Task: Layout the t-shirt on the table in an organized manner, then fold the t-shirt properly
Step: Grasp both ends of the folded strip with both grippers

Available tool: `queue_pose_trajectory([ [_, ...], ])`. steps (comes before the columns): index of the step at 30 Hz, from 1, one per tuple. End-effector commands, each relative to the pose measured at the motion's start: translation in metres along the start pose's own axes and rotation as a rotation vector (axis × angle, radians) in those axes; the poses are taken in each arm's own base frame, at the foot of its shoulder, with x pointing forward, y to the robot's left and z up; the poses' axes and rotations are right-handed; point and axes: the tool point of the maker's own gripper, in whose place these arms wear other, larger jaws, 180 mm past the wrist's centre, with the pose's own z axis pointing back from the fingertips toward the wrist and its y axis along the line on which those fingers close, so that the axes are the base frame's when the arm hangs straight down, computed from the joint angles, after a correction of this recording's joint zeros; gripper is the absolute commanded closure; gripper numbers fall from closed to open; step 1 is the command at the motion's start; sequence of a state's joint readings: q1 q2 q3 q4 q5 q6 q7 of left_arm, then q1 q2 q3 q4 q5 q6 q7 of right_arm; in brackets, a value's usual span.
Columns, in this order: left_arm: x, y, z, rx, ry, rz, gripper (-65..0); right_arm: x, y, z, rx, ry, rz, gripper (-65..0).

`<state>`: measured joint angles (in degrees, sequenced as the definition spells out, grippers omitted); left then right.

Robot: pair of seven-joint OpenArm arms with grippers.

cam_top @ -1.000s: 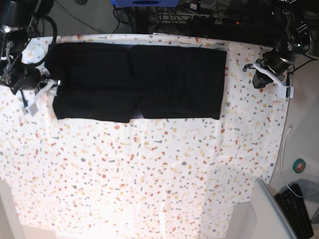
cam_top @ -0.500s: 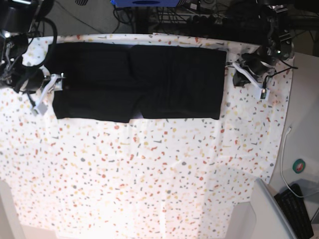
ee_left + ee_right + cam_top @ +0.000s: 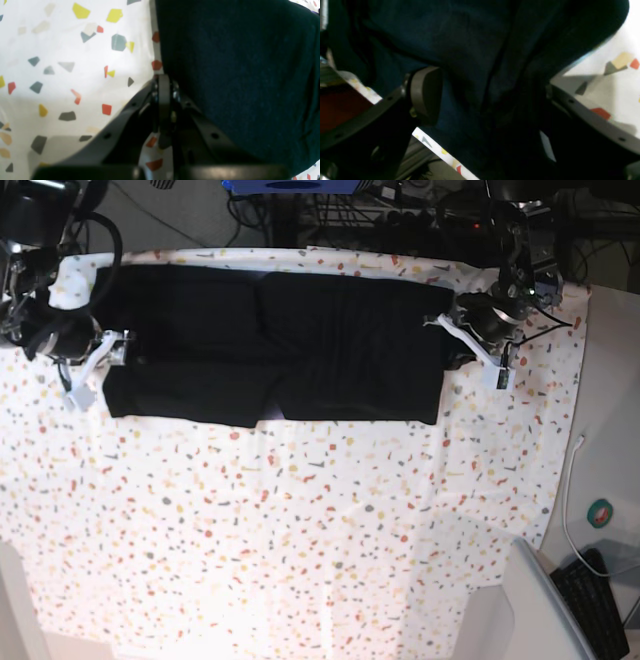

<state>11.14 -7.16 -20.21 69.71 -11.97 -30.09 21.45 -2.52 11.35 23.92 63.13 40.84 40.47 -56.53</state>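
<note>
The black t-shirt (image 3: 280, 345) lies as a long flat rectangle across the far part of the speckled table (image 3: 300, 510). My left gripper (image 3: 470, 345) is at the shirt's right edge. In the left wrist view this gripper (image 3: 163, 82) is shut, its tips down on the table (image 3: 75, 75) right beside the t-shirt (image 3: 237, 75); I cannot tell whether cloth is pinched. My right gripper (image 3: 95, 365) is at the shirt's left edge. In the right wrist view it (image 3: 492, 105) stands wide open with the t-shirt (image 3: 470, 37) bunched between its fingers (image 3: 425, 92).
Cables and dark equipment (image 3: 400, 210) crowd the space behind the table. A plain grey side surface (image 3: 610, 450) runs along the right, with a white cable (image 3: 568, 490), a round green object (image 3: 601, 513) and a black keyboard (image 3: 600, 605).
My left arm has swung in from the table's right edge to the shirt's right edge, which has shifted slightly inward. My right gripper has edged onto the shirt's left edge.
</note>
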Motion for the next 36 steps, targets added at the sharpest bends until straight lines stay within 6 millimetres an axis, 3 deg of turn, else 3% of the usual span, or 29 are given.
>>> queue_pose_trajectory([
  [1,-0.015,0.003,0.001,0.013,0.074,-0.026,0.0,-0.002,-0.003,-0.004,-0.015,0.023,-0.005,-45.2],
  [5,-0.014,0.004,0.001,0.017,0.074,-0.028,0.0,-0.004,-0.004,-0.008,-0.007,0.024,-0.026,-42.6],
  [11,-0.015,0.005,0.002,0.018,0.076,-0.029,0.0,-0.004,-0.003,-0.009,-0.005,0.032,-0.022,-20.7],
  [20,-0.009,0.005,0.0,0.017,0.065,-0.032,0.0,-0.005,-0.008,-0.004,-0.02,0.063,-0.012,-17.9],
  [24,-0.013,0.002,0.0,0.014,0.069,-0.026,0.0,-0.002,-0.009,-0.004,-0.021,0.049,-0.015,0.0],
  [29,-0.015,0.0,0.0,0.01,0.073,-0.022,0.0,0.01,-0.006,-0.002,-0.022,0.039,0.013,0.0],
  [34,-0.02,-0.023,-0.008,-0.044,0.087,-0.035,0.0,0.029,0.008,0.013,-0.05,0.042,0.128,0.0],
  [36,-0.022,-0.036,-0.012,-0.068,0.09,-0.035,0.0,0.033,0.017,0.017,-0.077,0.034,0.094,0.0],
])
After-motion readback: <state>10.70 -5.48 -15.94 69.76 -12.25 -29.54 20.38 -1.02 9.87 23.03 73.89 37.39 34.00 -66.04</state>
